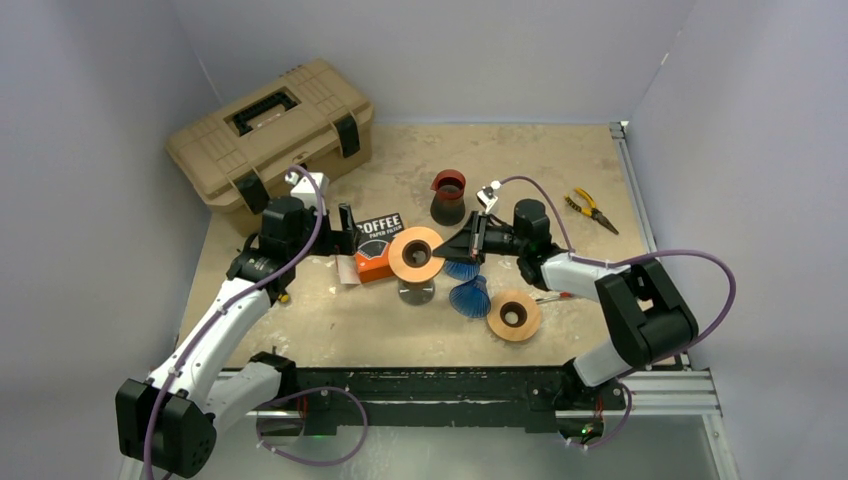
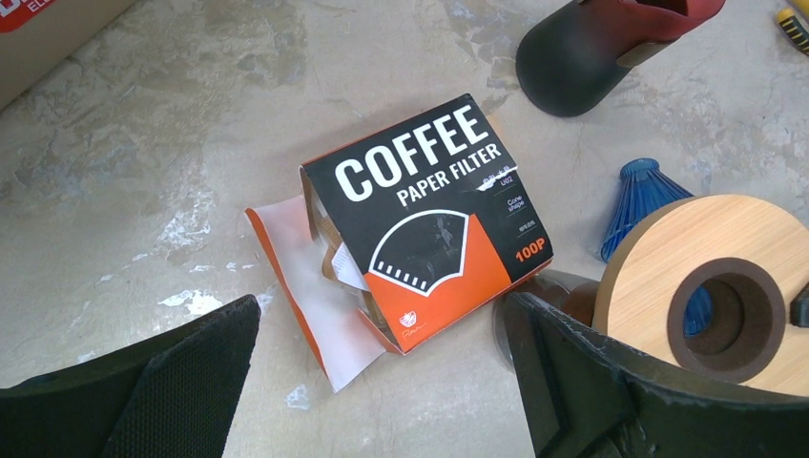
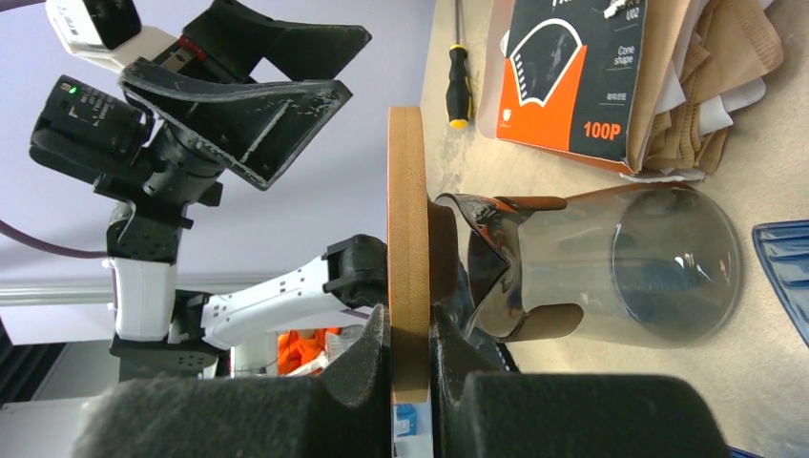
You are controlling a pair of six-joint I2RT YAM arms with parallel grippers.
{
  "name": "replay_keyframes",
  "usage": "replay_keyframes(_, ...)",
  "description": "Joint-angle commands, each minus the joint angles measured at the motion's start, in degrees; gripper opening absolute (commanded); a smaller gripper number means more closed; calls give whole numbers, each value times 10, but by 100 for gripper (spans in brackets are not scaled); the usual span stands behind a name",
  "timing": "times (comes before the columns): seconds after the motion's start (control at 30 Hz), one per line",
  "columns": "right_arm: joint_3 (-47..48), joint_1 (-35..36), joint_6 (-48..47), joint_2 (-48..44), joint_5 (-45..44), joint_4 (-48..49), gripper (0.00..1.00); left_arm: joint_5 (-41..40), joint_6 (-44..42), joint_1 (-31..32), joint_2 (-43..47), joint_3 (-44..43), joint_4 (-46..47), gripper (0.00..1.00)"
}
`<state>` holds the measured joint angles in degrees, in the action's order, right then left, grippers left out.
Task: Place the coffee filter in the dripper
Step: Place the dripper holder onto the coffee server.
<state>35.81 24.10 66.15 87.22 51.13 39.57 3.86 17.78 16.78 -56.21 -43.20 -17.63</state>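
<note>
The black and orange coffee filter box (image 2: 429,219) lies on the table with its end flap open and brown filters (image 2: 332,260) showing inside; it also shows in the top view (image 1: 377,247). My left gripper (image 2: 382,377) is open and empty just in front of the box, in the top view (image 1: 345,230) at the box's left. My right gripper (image 3: 410,358) is shut on the edge of a wooden ring (image 3: 406,219) that sits on a glass carafe (image 3: 630,267). Two blue cone drippers (image 1: 470,297) lie beside the carafe (image 1: 416,292).
A tan toolbox (image 1: 270,130) stands at the back left. A dark red and black cup (image 1: 448,195) stands behind the carafe. A second wooden ring (image 1: 514,315) lies at the front right. Pliers (image 1: 592,210) lie at the right. A screwdriver (image 3: 458,67) lies near the box.
</note>
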Motion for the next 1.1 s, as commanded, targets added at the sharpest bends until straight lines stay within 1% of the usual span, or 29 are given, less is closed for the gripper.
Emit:
replay_keyframes(0.0,-6,2,-17,6,17,15,0,12,-11,-3,0,-7,21,99)
replay_keyframes(0.43,2,2,-45,13,22,-18,1,12,-11,-3,1,-7,21,99)
replay_keyframes(0.5,7,2,-56,10,11,-41,12,12,-11,-3,1,-7,21,99)
replay_keyframes(0.57,13,2,-66,8,5,-57,19,12,-11,-3,2,-7,20,99)
replay_keyframes(0.77,31,2,-97,3,-4,-101,32,13,-10,-3,2,-7,21,100)
replay_keyframes(0.93,41,2,-123,-11,-22,-139,48,14,-9,-3,4,-7,21,99)
replay_keyframes(1.07,57,2,-161,-19,-42,-183,58,15,-9,-3,3,-7,22,99)
